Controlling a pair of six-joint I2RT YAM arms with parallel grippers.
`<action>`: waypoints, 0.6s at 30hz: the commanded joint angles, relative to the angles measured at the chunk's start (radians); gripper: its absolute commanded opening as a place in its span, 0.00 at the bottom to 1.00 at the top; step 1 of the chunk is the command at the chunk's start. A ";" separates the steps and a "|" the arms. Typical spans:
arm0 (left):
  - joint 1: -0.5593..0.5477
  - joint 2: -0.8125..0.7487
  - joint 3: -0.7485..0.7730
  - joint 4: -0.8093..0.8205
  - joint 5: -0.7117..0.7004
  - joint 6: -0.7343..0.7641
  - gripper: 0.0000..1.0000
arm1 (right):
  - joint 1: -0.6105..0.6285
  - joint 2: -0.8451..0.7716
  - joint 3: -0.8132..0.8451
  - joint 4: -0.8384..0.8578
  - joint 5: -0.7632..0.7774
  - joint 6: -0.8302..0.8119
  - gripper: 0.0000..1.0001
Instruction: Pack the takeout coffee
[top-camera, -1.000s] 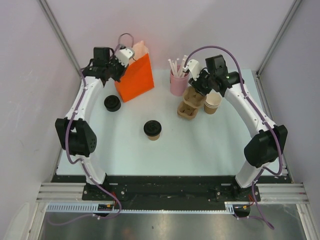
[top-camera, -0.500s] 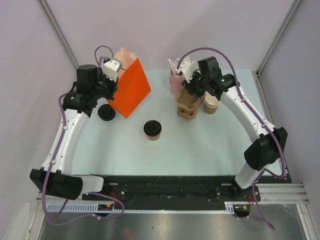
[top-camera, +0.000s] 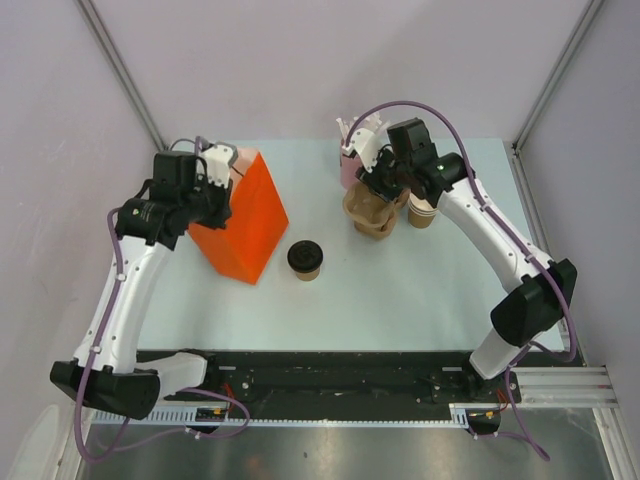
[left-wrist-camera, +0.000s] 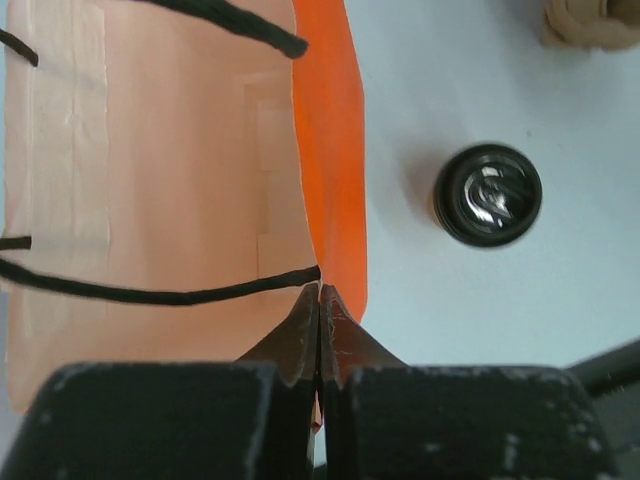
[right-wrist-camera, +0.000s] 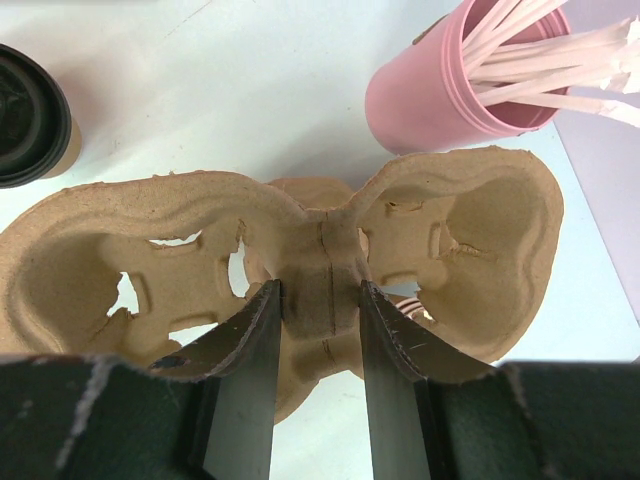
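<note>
The takeout coffee (top-camera: 304, 258), a small kraft cup with a black lid, stands mid-table; its lid also shows in the left wrist view (left-wrist-camera: 488, 195) and at the left edge of the right wrist view (right-wrist-camera: 28, 112). The orange paper bag (top-camera: 243, 228) leans just left of it, mouth open. My left gripper (top-camera: 220, 186) is shut on the bag's upper rim (left-wrist-camera: 330, 190). My right gripper (top-camera: 382, 188) is shut on the middle ridge of the brown pulp cup carrier (right-wrist-camera: 150, 260), which also shows in the top view (top-camera: 365, 212).
A pink cup of straws (top-camera: 350, 165) stands behind the carrier, also in the right wrist view (right-wrist-camera: 440, 95). Stacked lidless paper cups (top-camera: 425, 212) sit right of the carrier. Another carrier lies under the held one. Walls and frame posts close the back and sides.
My left arm has pulled the bag forward and toward the coffee, tilting it; the black-lidded item at left is now hidden behind it. My right gripper has shifted slightly left with the carrier.
</note>
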 joint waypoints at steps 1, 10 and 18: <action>-0.034 -0.048 -0.014 -0.161 -0.014 -0.054 0.01 | 0.017 -0.063 0.001 0.031 0.005 0.016 0.14; -0.053 -0.066 -0.072 -0.217 0.027 -0.071 0.01 | 0.038 -0.066 -0.002 0.038 0.017 0.010 0.14; -0.056 -0.066 -0.051 -0.223 0.076 -0.039 0.51 | 0.057 -0.063 0.009 0.038 0.028 0.008 0.14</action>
